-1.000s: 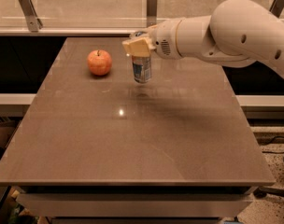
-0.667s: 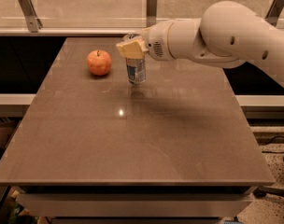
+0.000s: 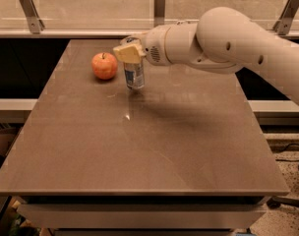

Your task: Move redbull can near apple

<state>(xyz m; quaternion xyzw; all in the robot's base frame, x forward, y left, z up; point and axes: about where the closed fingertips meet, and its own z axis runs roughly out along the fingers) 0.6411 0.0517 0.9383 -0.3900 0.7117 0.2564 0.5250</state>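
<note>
Inspection of the tabletop [image 3: 154, 146] at this moment.

Position: the can [image 3: 134, 76] stood upright at the far left-centre of the tabletop, just beside the apple [image 3: 104, 66] on the apple's right, with a narrow gap between them and no contact. The hand [image 3: 130, 53] was at the can's right side, its pale fingers pressed in on the upper part of the can, pinching it. The white arm [image 3: 223, 38] reached in from the right. Whether the can's base rested on the tabletop or hung slightly clear of it could not be settled from this angle.

Handling, as judged: a slim metal can is light and rigid along its height, but its thin wall dents under a hard squeeze and its smooth skin is slippery. Being tall and narrow, it would tip easily if set down crooked. The hold near the top looked serviceable; a grip lower on the body would likely steady it better. The apple was round and could roll if nudged.

Count: one can, one apple, one hand, one arm
</note>
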